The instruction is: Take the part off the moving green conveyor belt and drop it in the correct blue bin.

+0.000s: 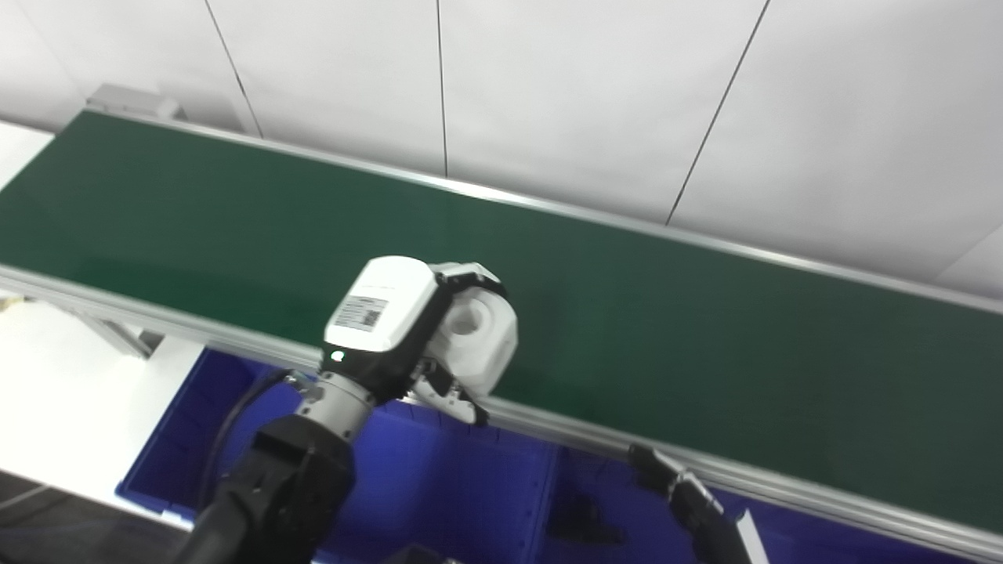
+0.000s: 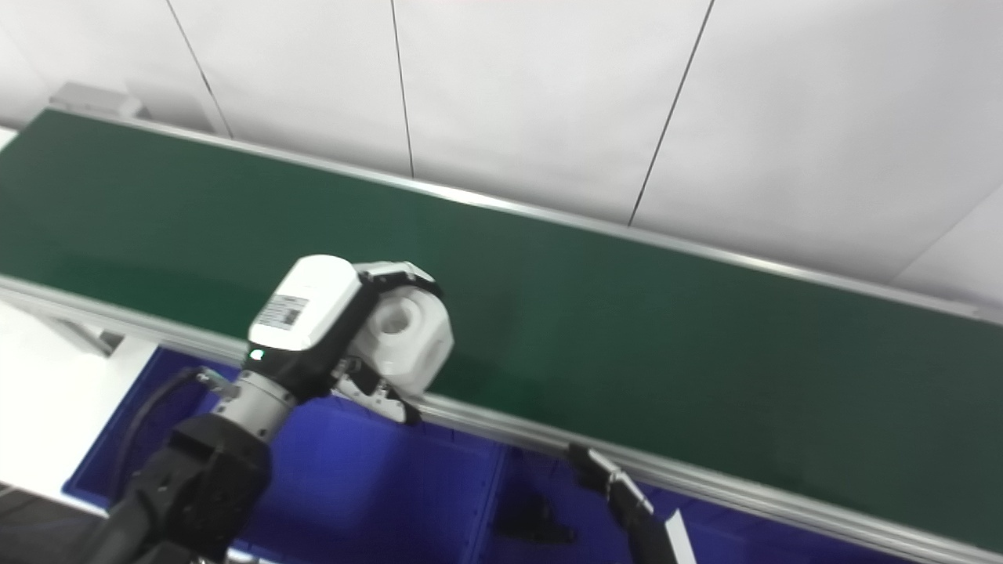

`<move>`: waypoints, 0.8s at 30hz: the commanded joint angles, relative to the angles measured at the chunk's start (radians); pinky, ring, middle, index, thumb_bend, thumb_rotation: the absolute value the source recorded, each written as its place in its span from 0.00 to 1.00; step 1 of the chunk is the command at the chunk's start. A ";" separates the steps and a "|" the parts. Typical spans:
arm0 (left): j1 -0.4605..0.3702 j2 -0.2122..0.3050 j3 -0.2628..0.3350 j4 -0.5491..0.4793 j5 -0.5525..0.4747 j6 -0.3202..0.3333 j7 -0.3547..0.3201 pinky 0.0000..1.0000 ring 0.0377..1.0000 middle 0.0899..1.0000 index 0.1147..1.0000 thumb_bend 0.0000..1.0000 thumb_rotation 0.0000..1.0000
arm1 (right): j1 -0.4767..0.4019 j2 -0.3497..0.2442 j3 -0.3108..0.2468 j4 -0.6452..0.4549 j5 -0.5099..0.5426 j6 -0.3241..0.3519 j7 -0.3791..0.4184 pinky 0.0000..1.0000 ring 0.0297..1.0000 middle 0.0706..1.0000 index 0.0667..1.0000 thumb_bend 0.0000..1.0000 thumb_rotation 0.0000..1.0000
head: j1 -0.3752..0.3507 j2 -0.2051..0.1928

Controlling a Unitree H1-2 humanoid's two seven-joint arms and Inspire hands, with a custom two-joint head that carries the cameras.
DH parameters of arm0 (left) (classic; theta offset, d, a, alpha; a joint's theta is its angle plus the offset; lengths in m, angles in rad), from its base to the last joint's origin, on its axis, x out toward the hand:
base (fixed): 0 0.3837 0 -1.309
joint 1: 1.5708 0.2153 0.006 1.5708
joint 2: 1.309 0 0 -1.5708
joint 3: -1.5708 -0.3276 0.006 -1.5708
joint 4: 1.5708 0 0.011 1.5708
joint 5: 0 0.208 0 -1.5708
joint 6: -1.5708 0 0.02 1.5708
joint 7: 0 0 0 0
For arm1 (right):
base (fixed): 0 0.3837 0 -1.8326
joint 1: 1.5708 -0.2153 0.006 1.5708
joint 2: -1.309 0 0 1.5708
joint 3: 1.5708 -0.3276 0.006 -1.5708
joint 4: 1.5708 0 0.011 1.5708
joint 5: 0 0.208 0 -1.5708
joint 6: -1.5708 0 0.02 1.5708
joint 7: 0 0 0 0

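Gripping the white part (image 1: 476,338), the left robot hand (image 1: 407,329) holds it with fingers curled around it above the near rail of the green conveyor belt (image 1: 666,313), over the blue bin (image 1: 439,486). A barcode label (image 1: 362,312) sits on the hand's white back; its writing is too small to read. Only the dark tip of the right robot hand (image 1: 674,486) shows, its pose unclear.

Left hand (image 1: 407,329) raised, fingers curled around a white part (image 1: 478,337); right hand (image 1: 674,489) low, only dark fingertips visible.
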 commanded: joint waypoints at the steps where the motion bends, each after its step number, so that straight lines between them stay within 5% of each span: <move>1: 0.044 -0.010 0.004 -0.041 0.016 -0.037 -0.001 0.20 0.32 0.41 0.47 0.49 0.00 | 0.006 -0.007 -0.017 -0.050 0.031 -0.046 0.024 0.81 0.84 0.85 0.79 0.84 0.99 | 0.013 0.012; 6: 0.129 -0.027 -0.005 -0.007 0.023 -0.084 0.041 0.22 0.36 0.45 0.43 0.50 0.00 | 0.010 -0.010 -0.041 -0.076 0.052 -0.029 0.061 0.81 0.84 0.84 0.78 0.83 0.96 | 0.021 0.018; 18: 0.225 -0.027 -0.013 0.321 -0.016 -0.341 0.447 0.38 0.38 0.44 0.48 0.50 0.00 | 0.020 -0.003 -0.077 -0.065 0.064 -0.040 0.101 0.80 0.83 0.84 0.77 0.83 0.95 | 0.044 0.002; 24: 0.251 -0.001 0.047 0.377 -0.037 -0.378 0.532 0.39 0.38 0.44 0.48 0.50 0.00 | 0.020 0.000 -0.087 -0.043 0.084 -0.045 0.129 0.81 0.84 0.84 0.78 0.81 0.93 | 0.043 -0.020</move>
